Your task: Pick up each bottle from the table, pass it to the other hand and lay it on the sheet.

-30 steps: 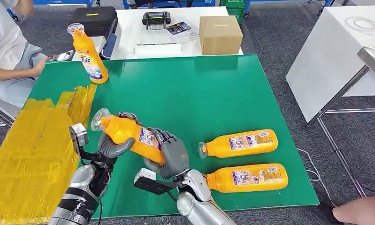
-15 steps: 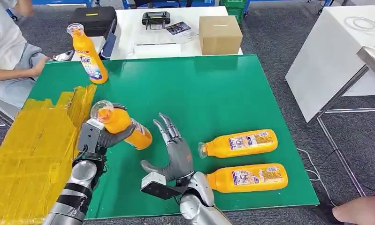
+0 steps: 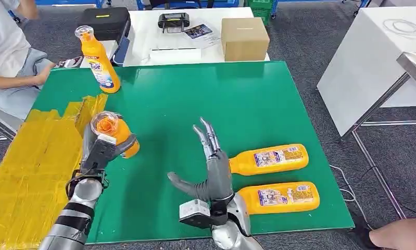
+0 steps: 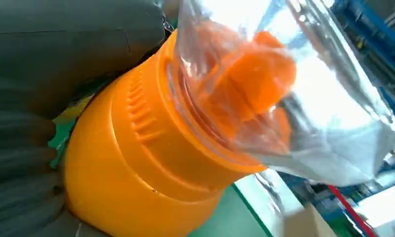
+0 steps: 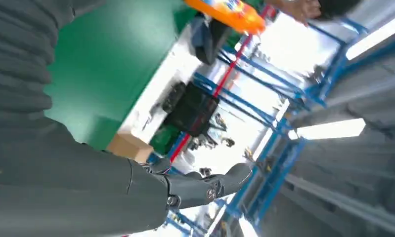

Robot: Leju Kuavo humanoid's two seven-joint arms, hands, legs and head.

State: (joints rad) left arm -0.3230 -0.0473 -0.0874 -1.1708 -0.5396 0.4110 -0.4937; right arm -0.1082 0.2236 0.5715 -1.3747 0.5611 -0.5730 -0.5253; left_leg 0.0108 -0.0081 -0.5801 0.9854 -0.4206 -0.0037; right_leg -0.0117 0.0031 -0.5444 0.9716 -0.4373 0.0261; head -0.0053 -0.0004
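My left hand (image 3: 104,151) grips an orange bottle (image 3: 113,133) with a clear cap, held above the green table (image 3: 205,99) close to the yellow sheet (image 3: 34,172); its cap points toward the camera. The left wrist view shows the same bottle (image 4: 151,148) up close against my fingers (image 4: 32,123). My right hand (image 3: 212,165) is open, fingers spread and pointing up, empty, just left of two orange bottles lying on their sides (image 3: 268,159) (image 3: 278,197). Another orange bottle (image 3: 97,61) stands upright at the table's far left corner.
A person sits at the far left, arm (image 3: 13,80) near the table corner. A white table behind carries a cardboard box (image 3: 244,38), a black case (image 3: 105,22) and papers. Another white table (image 3: 372,62) stands to the right. A person's hand (image 3: 401,234) is at the lower right.
The right hand let go of the bottle, opened and drew back to the right. The left hand carried the bottle leftward toward the yellow sheet, turning its cap toward the camera.
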